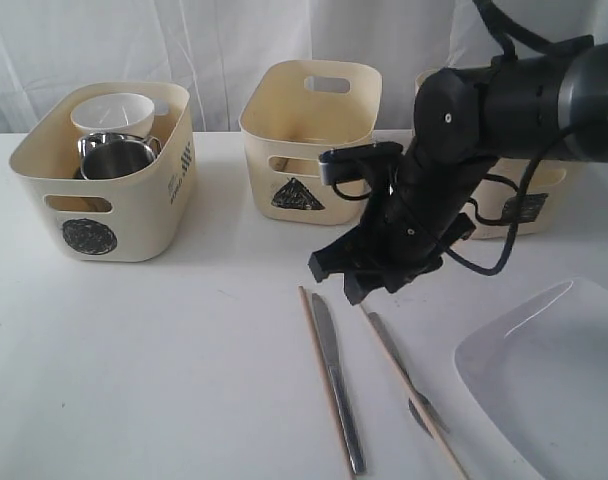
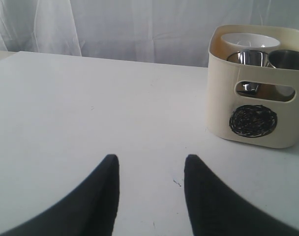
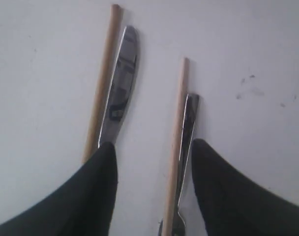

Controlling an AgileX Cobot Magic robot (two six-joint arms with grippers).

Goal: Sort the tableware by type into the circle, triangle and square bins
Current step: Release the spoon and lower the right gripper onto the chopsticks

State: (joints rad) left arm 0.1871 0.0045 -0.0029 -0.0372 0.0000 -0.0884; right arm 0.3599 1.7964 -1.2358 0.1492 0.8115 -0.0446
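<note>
Right gripper (image 3: 152,162) is hovering open-jawed over the chopsticks (image 3: 175,142) and knife (image 3: 120,83) lying on the table (image 1: 164,360). Left gripper (image 2: 150,169) is hanging open and empty. Circle bin (image 1: 104,215) is holding the white bowl (image 1: 112,112) and mugs (image 1: 116,157).

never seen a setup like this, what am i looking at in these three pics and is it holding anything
It is a two-armed robot sorting tableware. One picture looks on from outside; the other two come from cameras on each wrist. The black right gripper hangs open over a steel knife, two wooden chopsticks and another steel utensil on the white table. The left gripper is open over bare table. Neither holds anything. The cream circle-marked tub holds a white bowl and steel mugs. The triangle-marked tub and a white square plate are nearby.
</note>
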